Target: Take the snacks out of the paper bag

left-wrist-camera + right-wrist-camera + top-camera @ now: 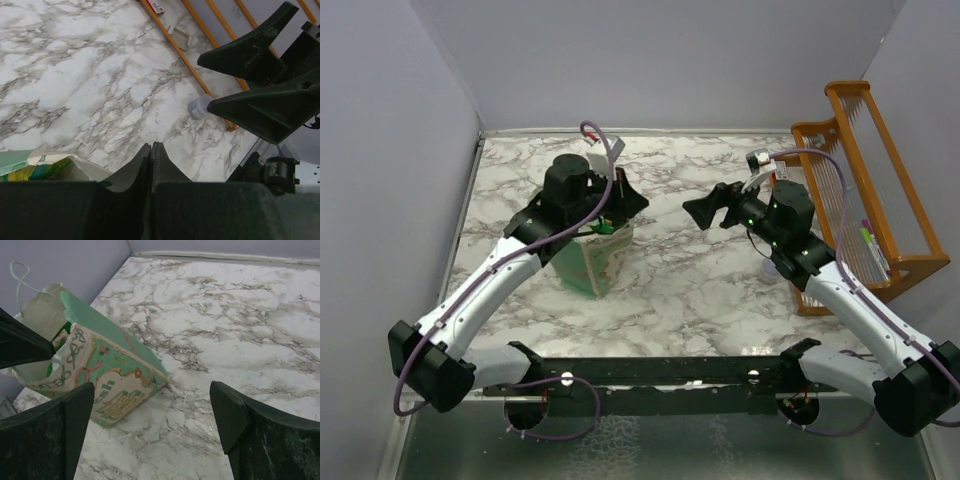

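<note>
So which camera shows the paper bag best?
The right wrist view: the paper bag shows almost whole, printed side and open mouth. In the top view the left arm covers part; the left wrist view catches only a corner.

You get only a green sliver of the snacks point(605, 228) at the mouth of the paper bag point(588, 262), beside the left fingers point(132, 172). The rest is hidden, and the left wrist view crops the bag.

The paper bag point(588, 258) sits left of centre on the table point(690, 290), under the left gripper point(151, 150); the right gripper point(705, 210) hangs to its right (wooden rack point(865, 190) beyond, along the right edge).
</note>
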